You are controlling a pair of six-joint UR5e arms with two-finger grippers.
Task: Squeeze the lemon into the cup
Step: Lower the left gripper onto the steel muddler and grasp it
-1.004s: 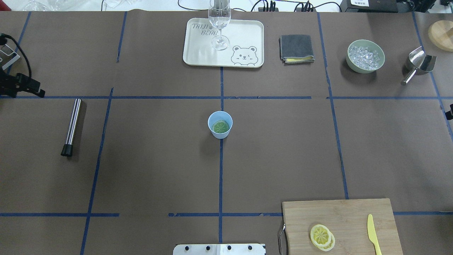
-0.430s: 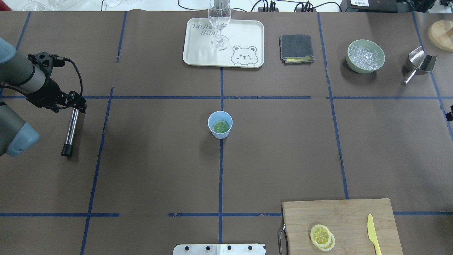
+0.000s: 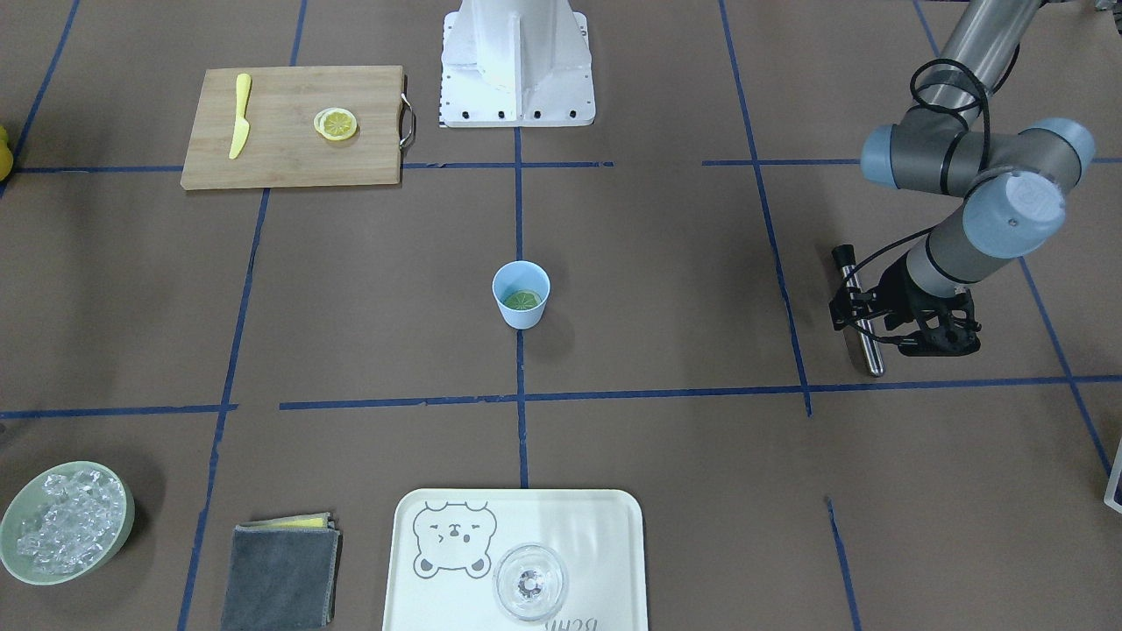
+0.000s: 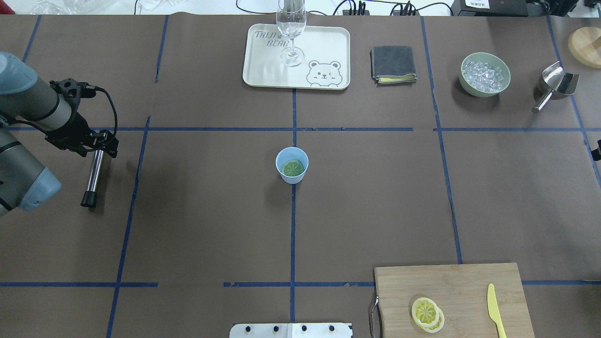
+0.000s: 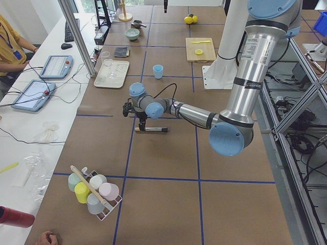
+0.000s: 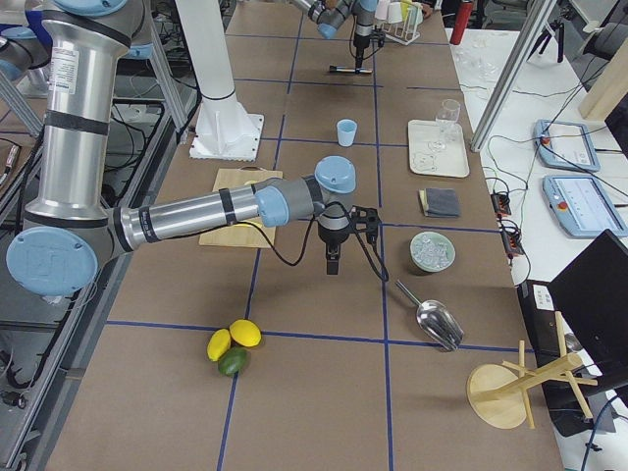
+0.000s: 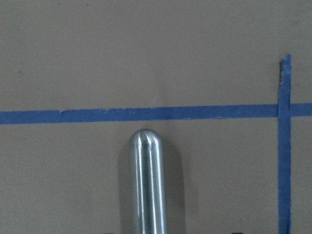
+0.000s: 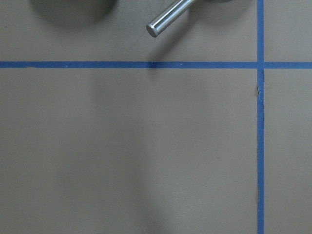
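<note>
The light-blue cup point(image 4: 292, 165) stands at the table's middle, also in the front view point(image 3: 521, 294), with a greenish round slice lying in its bottom. Two overlapping lemon slices point(image 4: 427, 313) lie on the wooden cutting board point(image 4: 469, 281) at the near right. My left gripper point(image 4: 96, 143) points down over the far end of a steel rod point(image 4: 94, 176). It looks open and holds nothing. The left wrist view shows the rod's rounded tip point(image 7: 147, 185). My right gripper point(image 6: 334, 267) hangs over bare table near the ice bowl. I cannot tell whether it is open or shut.
A yellow knife point(image 4: 493, 310) lies on the board. At the back are a tray point(image 4: 328, 47) with a clear glass point(image 4: 291, 28), a grey cloth point(image 4: 393, 64), a green bowl of ice point(image 4: 485, 74) and a metal scoop point(image 4: 556, 84).
My left arm has swung in from the left edge, and its gripper now sits over the rod's far end. The cup and the lemon slices have not moved.
</note>
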